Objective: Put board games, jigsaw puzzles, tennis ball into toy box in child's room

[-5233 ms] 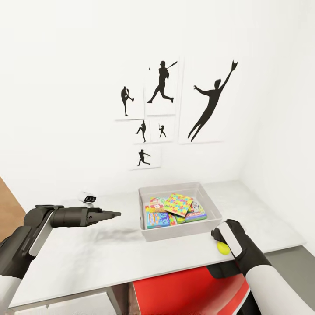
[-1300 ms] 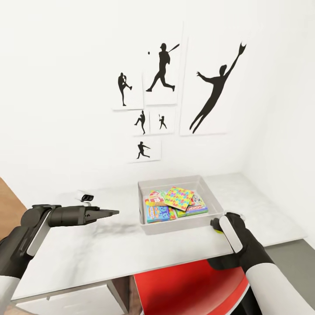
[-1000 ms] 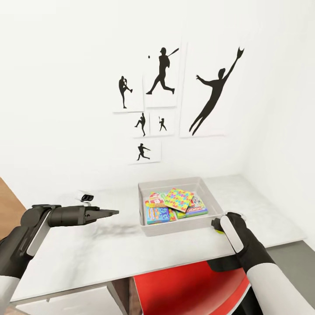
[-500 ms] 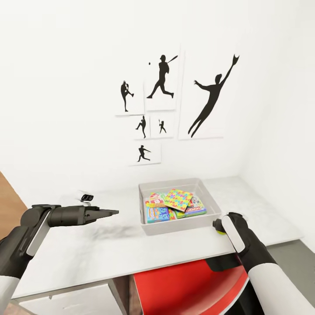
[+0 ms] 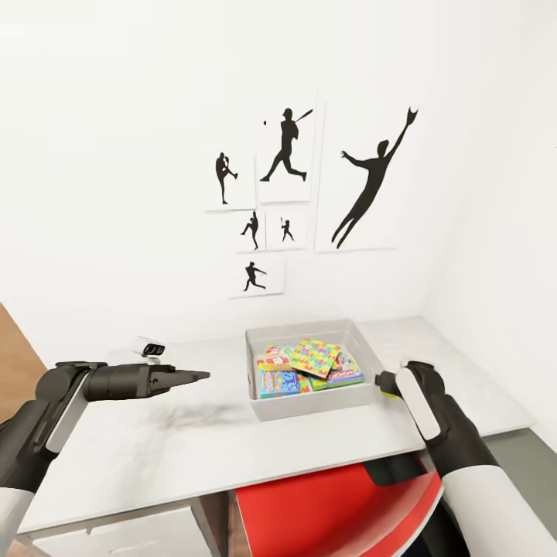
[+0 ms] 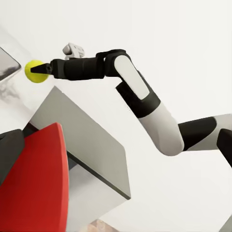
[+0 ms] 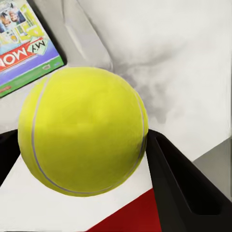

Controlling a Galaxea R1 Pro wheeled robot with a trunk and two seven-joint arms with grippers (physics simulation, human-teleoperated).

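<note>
**Tennis ball held at the toy box's right end**

While the red seat [image 5: 333, 510] shows nearest, tucked under the table's front edge, the right gripper [image 5: 384, 383] hangs just above the table [image 5: 193, 449] near its front right part, its jaws clenched on the tennis ball [image 7: 84, 130]. Seen from the right wrist, the ball sits between the two black fingers [image 7: 179, 188], over the pale tabletop and close beside the toy box wall. From the left wrist, the same yellow-green ball [image 6: 35, 71] shows pinched at the tip of the outstretched right arm, clear of the table.

Over the table's left half, the left gripper [image 5: 203, 377] hovers level, pointing toward the toy box and well apart from it; its jaws are wide open with nothing between them.

Farther back, toward the table's middle, stands the toy box [image 5: 309, 404], a shallow grey tub. Inside lie the board games [image 5: 278, 381], flat and overlapping, with a jigsaw puzzle [image 5: 313, 357] resting tilted on top of them. A green-and-white Monopoly box [image 7: 26, 48] lies at the box's right end, nearest the ball.

On the left arm's wrist sits a small white device [image 5: 152, 349]. On the white wall behind hang black baseball-player silhouette pictures [image 5: 309, 178].
</note>
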